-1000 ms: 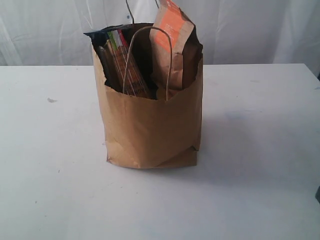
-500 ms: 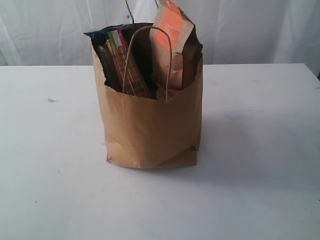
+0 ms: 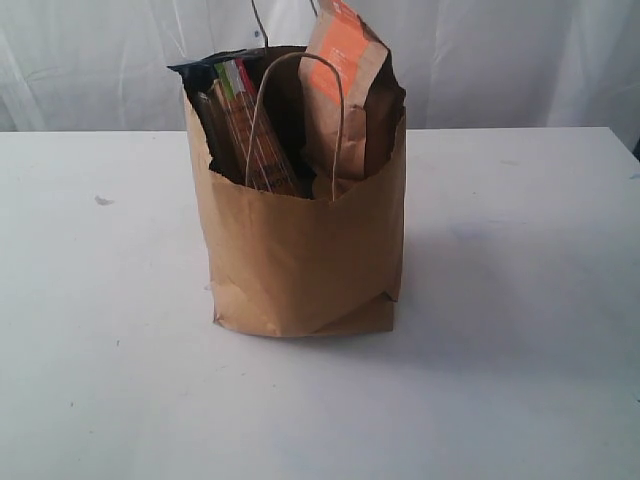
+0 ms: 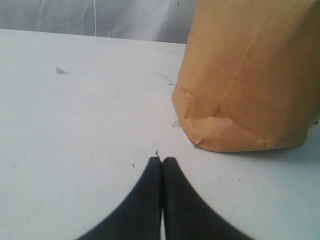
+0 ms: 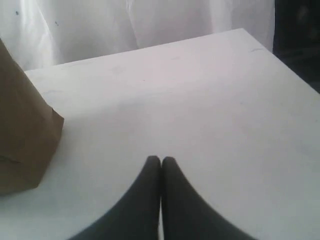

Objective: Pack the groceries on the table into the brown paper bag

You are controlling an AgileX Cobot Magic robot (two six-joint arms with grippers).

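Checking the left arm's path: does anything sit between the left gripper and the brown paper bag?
Nothing visible does. Only bare table with a few small marks lies between the shut left gripper and the brown paper bag.

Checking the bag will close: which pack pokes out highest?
The brown-orange pouch, on the right in the brown paper bag; the long spaghetti pack stands lower.

Upright brown paper bag (image 3: 300, 260) on table (image 3: 520, 300), spaghetti pack (image 3: 245, 130) and pouch (image 3: 345, 75) protruding.
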